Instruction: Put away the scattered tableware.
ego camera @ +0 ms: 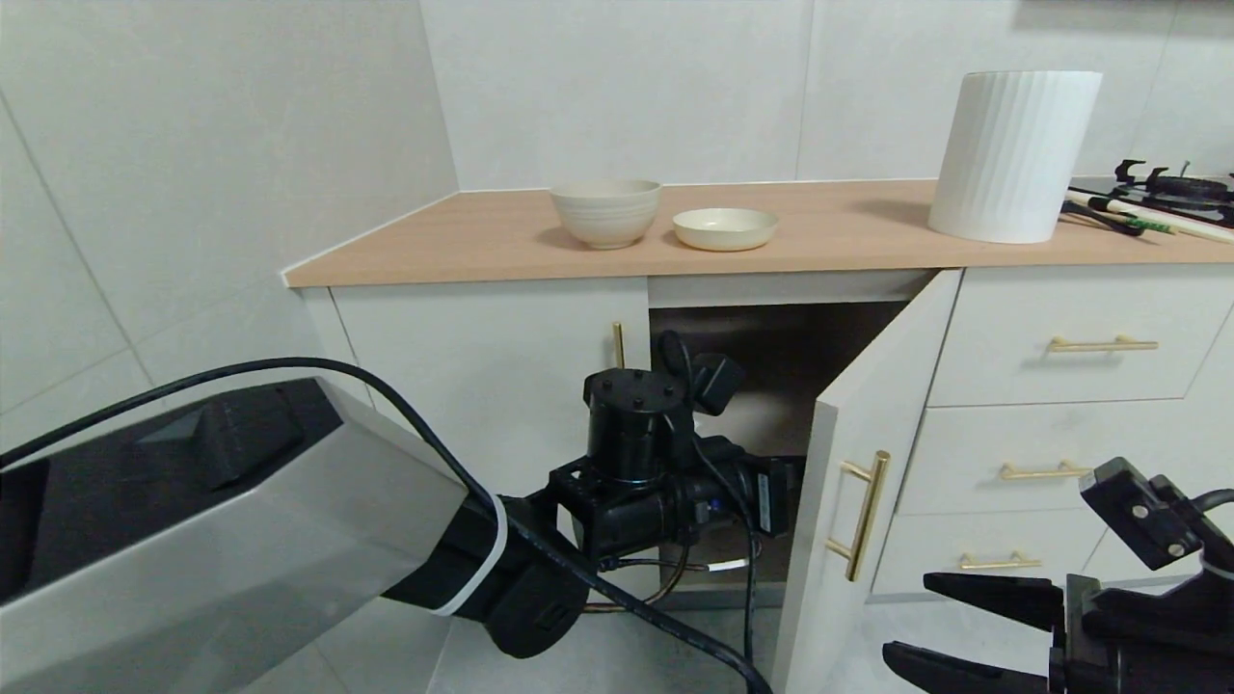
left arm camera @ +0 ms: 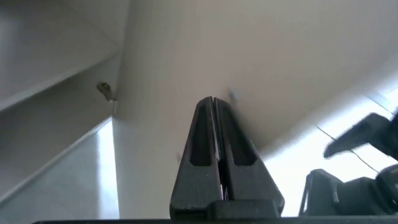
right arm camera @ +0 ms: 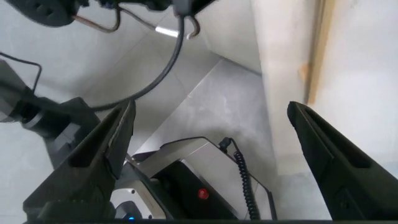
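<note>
A cream ribbed bowl (ego camera: 605, 212) and a shallow cream dish (ego camera: 725, 228) stand side by side on the wooden countertop (ego camera: 463, 241). Chopsticks (ego camera: 1152, 214) lie at its far right. My left arm's wrist (ego camera: 656, 463) sits low in front of the open cabinet, beside the open door (ego camera: 868, 463). In the left wrist view my left gripper (left arm camera: 213, 102) is shut with nothing in it, close to a white panel. My right gripper (ego camera: 906, 617) is open and empty, low at the right, near the door's edge (right arm camera: 280, 93).
A tall white ribbed container (ego camera: 1014, 154) stands on the counter to the right, with a stove burner (ego camera: 1176, 183) behind the chopsticks. Drawers with gold handles (ego camera: 1104, 343) fill the right side. The left cabinet door (ego camera: 492, 376) is shut. Tiled walls close the left and back.
</note>
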{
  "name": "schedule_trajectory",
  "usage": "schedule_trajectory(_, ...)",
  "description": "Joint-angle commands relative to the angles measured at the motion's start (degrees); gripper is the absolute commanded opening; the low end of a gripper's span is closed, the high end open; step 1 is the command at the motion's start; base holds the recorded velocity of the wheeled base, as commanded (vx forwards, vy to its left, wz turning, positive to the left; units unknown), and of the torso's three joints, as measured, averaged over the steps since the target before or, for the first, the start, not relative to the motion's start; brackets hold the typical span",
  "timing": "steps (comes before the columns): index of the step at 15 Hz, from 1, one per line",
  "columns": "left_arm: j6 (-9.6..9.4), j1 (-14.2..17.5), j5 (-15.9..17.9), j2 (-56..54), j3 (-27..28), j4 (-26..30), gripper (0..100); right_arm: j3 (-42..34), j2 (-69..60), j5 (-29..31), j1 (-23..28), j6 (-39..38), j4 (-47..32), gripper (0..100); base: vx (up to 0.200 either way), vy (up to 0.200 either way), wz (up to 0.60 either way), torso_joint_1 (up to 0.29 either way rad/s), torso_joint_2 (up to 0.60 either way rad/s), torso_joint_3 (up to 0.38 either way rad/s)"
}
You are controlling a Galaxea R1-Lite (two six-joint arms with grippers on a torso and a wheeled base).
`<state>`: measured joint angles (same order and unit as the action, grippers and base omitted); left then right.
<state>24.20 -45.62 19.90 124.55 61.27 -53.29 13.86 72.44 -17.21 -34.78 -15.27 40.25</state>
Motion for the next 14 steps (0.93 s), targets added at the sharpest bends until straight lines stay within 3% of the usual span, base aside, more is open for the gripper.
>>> schedule_trajectory(1,0.06,-0.1,0.1,0.7,1.3,0.2,0,-0.1,-0.1,0.0,0.0,0.0,0.0,100,0.0,0.0,0.0,0.0,0.0,0.0)
schedule_trajectory(5,0.06,-0.1,-0.8,2.8,4.7,2.7,0,-0.1,-1.0,-0.1,0.0,0.0,0.0,100,0.0,0.0,0.0,0.0,0.0,0.0)
schedule_trajectory(7,0.06,-0.7,-5.9,4.2,7.7,4.9,0,-0.1,-1.2,-0.1,-0.1,0.0,0.0,100,0.0,0.0,0.0,0.0,0.0,0.0)
schedule_trajectory(10,0.06,-3.4,-7.9,3.2,7.7,5.5,0,-0.1,-2.0,-0.3,-0.3,0.0,0.0,100,0.0,0.0,0.0,0.0,0.0,0.0)
schedule_trajectory(14,-0.12,-9.9,-7.8,-0.4,6.6,5.4,0,-0.9,-10.9,-1.2,-9.6,0.0,-2.8,100,0.0,0.0,0.0,0.0,0.0,0.0)
